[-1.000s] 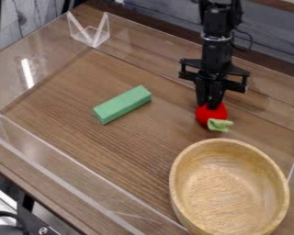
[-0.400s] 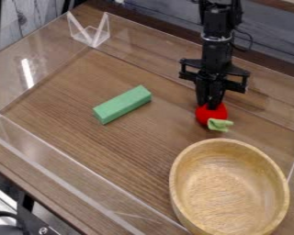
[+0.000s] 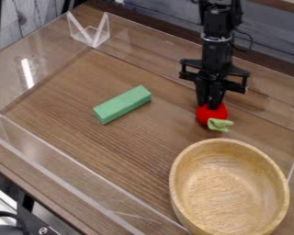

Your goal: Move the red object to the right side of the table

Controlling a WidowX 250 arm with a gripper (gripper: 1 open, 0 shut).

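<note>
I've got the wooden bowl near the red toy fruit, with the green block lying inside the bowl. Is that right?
Not quite: the green block is not inside the bowl. The camera view shows it lying on the table, well away from the wooden bowl. The bowl is near the red toy fruit, as you say.

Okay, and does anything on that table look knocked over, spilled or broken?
Nothing stands out. The green block lies flat, though at a slant, the wooden bowl sits upright, and the red toy fruit is at the fingers. I see no spill or damage.
</note>
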